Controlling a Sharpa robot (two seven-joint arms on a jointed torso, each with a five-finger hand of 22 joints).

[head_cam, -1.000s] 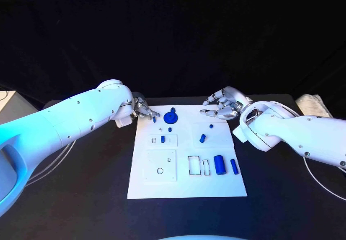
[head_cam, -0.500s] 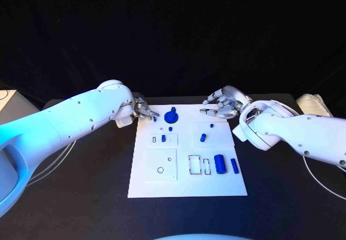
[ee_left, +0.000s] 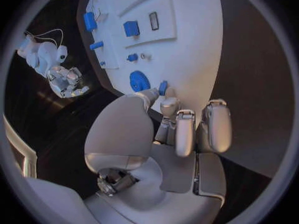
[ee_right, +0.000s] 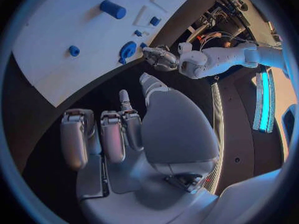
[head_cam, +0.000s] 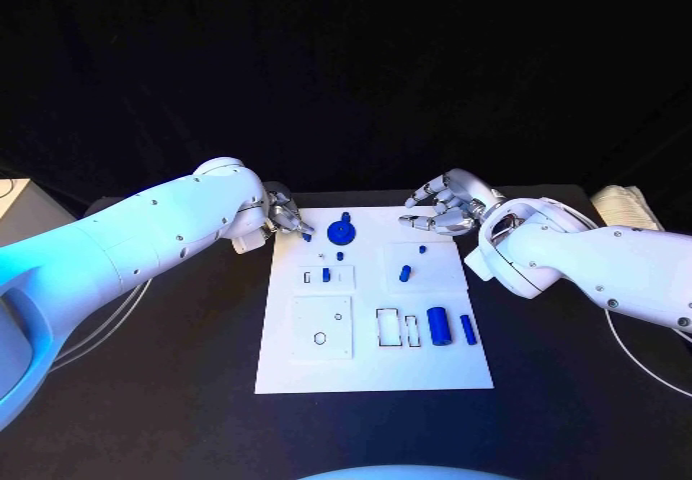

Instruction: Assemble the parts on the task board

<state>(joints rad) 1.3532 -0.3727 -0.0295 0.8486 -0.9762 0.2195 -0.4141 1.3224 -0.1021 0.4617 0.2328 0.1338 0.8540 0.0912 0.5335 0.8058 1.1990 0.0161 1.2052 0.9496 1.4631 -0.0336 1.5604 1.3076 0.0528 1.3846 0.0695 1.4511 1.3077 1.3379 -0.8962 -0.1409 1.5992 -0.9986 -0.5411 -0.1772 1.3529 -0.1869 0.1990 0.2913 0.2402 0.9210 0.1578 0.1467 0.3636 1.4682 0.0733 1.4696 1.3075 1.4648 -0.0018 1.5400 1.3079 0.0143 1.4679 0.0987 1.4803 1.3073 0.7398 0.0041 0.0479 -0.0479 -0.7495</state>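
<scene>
Black cloth backs a black table (head_cam: 144,400) where the white task board (head_cam: 375,370) lies between the robot's two arms. At the board's far left corner the left hand (head_cam: 283,220) has its fingertips (ee_left: 169,106) down at a small blue peg (ee_left: 162,87), with the round blue wheel-like part (head_cam: 342,234) just beyond them; whether the peg is pinched or merely touched cannot be told. The right hand (head_cam: 440,212) hovers at the board's far right corner, its fingers (ee_right: 102,134) loosely curled and holding nothing. Judged from how things lie, assembly is at an early stage: a blue block (head_cam: 326,275) stands in the left-centre plate, a small slanted piece (head_cam: 405,272) lies loose on the plate beside it, and two blue cylinders (head_cam: 438,326) rest on the near right of the board beside open rectangular slots (head_cam: 389,329), with an oval slot (head_cam: 319,340) unfilled on the near left plate. The left wrist view gives what the head view cannot: the fingertips meeting the peg on the board. The right wrist view shows the right hand's bare palm off the board's edge, over the table, and the left hand across the board.
</scene>
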